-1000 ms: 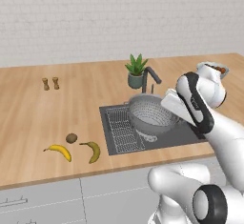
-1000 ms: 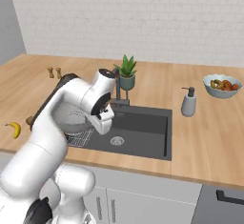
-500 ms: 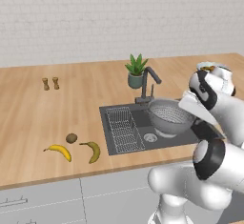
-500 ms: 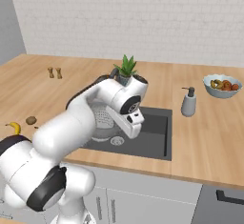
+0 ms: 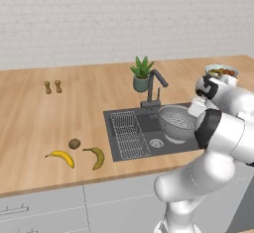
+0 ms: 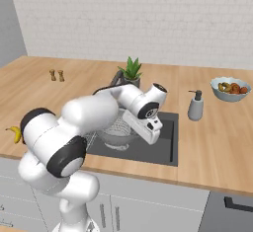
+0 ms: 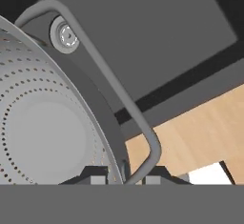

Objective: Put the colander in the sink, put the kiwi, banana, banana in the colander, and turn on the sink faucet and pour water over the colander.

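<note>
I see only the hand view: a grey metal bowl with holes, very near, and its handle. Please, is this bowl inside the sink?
Observer: No. The round grey perforated metal colander is held above the dark grey rectangular sink, right of the wire rack.
Operator: Where is the fruit?
Observer: The small brown kiwi, bright yellow banana and duller yellow banana lie on the wooden counter, left of the sink.
Operator: And the faucet?
Observer: The dark grey gooseneck faucet stands behind the sink.

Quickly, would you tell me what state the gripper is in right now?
Gripper: shut on the colander, clamping its rim beside a side handle.
</note>
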### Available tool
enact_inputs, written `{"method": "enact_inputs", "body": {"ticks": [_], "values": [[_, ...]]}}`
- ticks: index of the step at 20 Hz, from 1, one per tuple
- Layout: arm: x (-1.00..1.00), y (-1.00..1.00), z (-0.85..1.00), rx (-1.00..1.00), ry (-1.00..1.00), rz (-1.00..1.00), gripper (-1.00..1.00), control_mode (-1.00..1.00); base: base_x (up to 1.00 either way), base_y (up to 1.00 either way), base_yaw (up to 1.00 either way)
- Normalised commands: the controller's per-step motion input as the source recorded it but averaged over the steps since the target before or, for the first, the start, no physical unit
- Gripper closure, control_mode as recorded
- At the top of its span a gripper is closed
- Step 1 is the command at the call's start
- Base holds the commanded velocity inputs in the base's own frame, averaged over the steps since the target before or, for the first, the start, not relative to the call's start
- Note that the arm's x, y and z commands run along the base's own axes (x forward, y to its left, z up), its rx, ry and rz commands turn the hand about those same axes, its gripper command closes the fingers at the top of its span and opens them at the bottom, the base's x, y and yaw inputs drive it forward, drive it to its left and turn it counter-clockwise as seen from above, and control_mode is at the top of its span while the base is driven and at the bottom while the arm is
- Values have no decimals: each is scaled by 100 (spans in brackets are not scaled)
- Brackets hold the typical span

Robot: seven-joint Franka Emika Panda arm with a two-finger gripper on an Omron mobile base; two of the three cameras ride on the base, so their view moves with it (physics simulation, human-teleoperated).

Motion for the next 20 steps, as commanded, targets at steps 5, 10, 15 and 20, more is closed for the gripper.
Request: {"method": "enact_inputs", "body": {"ticks": [5,10,15,20], "values": [[50,0,-43,5,-2,4,100,-100,0,0,0],[64,3,-34,9,0,1,100,-100,0,0,0],[62,0,-30,10,1,3,100,-100,0,0,0],[46,0,-44,3,8,9,100,-100,0,0,0]]}}
